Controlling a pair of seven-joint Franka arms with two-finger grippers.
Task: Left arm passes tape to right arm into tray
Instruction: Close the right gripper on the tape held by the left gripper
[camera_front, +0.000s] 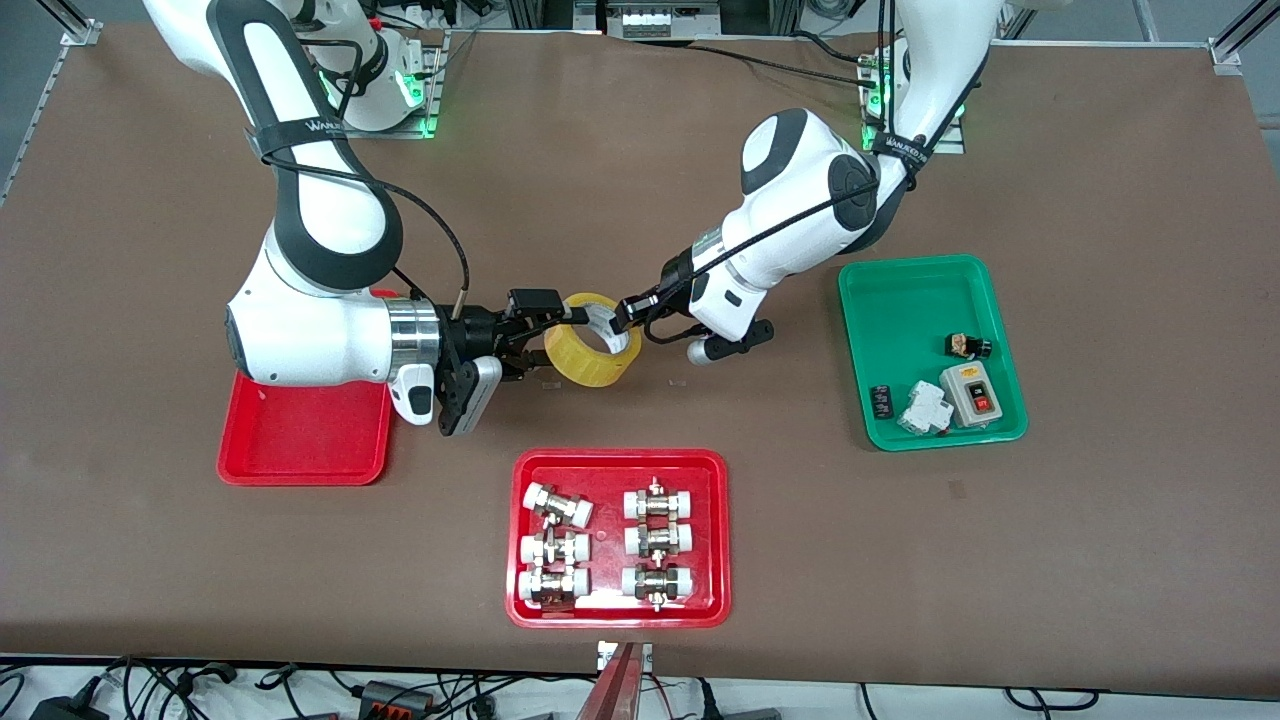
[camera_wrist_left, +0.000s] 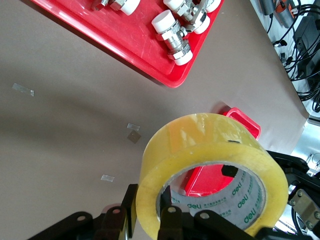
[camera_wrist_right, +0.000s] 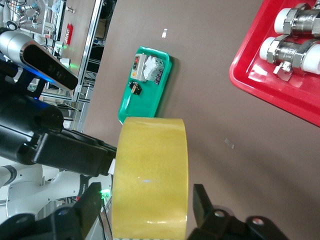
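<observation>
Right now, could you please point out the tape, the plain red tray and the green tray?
tape (camera_front: 590, 360): front view, on its yellow outer band.
plain red tray (camera_front: 305, 440): front view, on its bare floor.
green tray (camera_front: 905, 300): front view, on its bare floor.

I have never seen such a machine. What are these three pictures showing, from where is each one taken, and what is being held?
Two robot arms work at a brown table. One picture looks down from a high camera facing them; the other two come from cameras on the wrists. Between the arms, above the table, is the tape. The left gripper grips its ring, and the right gripper has its fingers around the other edge. On the table lie the plain red tray, a red tray of fittings and a green tray with electrical parts.
</observation>
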